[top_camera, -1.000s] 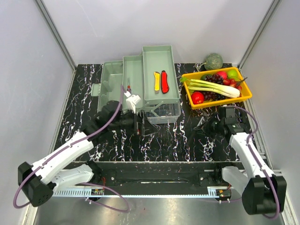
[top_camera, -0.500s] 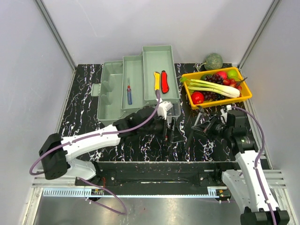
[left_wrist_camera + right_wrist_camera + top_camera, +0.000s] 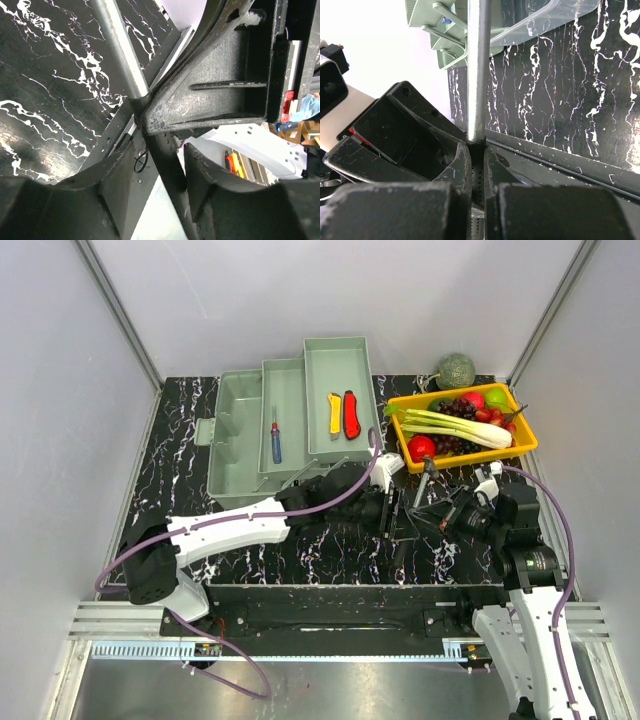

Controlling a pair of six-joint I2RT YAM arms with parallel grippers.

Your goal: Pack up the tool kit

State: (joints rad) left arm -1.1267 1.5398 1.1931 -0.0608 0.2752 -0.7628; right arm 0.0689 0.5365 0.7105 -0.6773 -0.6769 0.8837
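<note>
From above, the right gripper [image 3: 440,515] is clamped on the hammer [image 3: 422,492]. The hammer is tilted over the black marbled table [image 3: 170,470], with its steel shaft pointing toward the fruit tray [image 3: 473,458] just beyond. The left gripper [image 3: 388,518] is close beside the right one, at the hammer's black handle. Beyond the left gripper lies the open toolbox [image 3: 228,410] with its trays fanned out. A screwdriver [image 3: 275,441] lies in the middle tray, and a yellow knife [image 3: 334,413] and a red knife [image 3: 351,414] lie side by side in the right one. The left arm crosses the toolbox's near edge and hides part of it. A melon [image 3: 456,370] sits behind the fruit tray.

In the left wrist view, the left gripper's own fingers [image 3: 117,185] stand partway apart with the handle between them. A gap shows beside the handle, so they are not clamped on it. The right gripper's black fingers crowd the space just ahead, meeting the hammer where shaft joins handle.

In the right wrist view, its fingers are pressed tight on the handle and the shaft runs straight ahead. The toolbox hinges and clear lid [image 3: 555,12] lie beyond, and the left gripper's body is close alongside.
</note>
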